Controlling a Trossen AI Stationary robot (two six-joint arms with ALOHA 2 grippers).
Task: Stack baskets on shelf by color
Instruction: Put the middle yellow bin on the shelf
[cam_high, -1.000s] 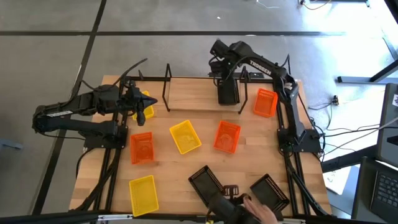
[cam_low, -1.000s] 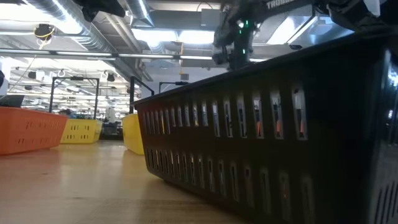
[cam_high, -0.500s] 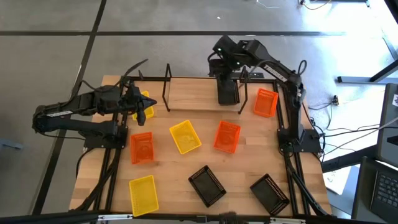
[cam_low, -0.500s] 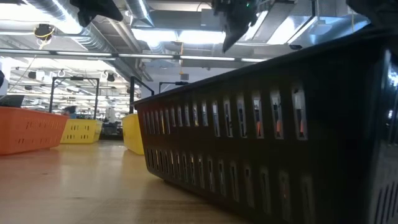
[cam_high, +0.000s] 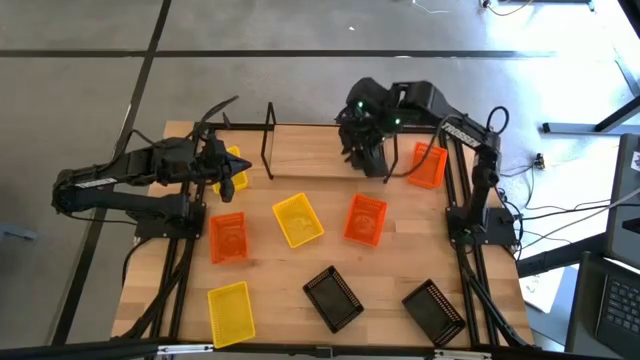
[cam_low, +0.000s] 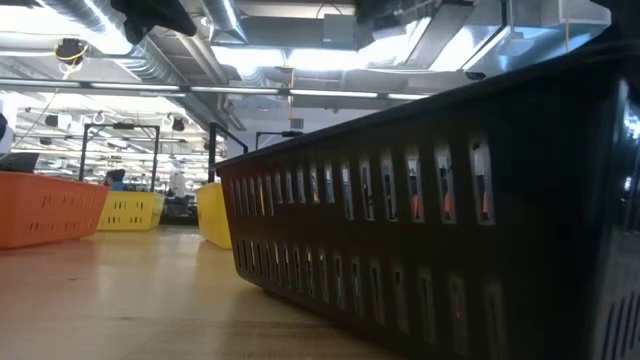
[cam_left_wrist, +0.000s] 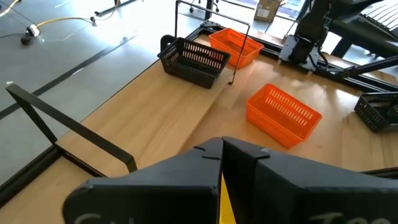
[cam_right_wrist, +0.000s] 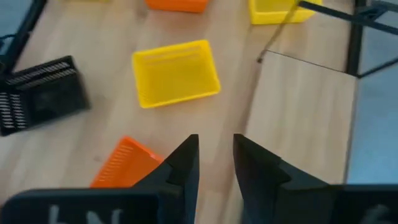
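**Right arm lifted off shelf; one black basket placed**

While the worktop (cam_high: 300, 290) is carrying most of the baskets, the shelf (cam_high: 310, 150) is standing along its far edge, holding one black basket (cam_left_wrist: 194, 60) at its right end. Two further black baskets (cam_high: 333, 298) are lying on the near side, with orange baskets (cam_high: 364, 219) and yellow baskets (cam_high: 298, 219) spread between. The right pincer (cam_right_wrist: 216, 163) is hanging above the shelf's right end, fingers apart, gripping nothing. The left pincer (cam_left_wrist: 221, 177) is waiting over the worktop's far-left corner, fingers together.
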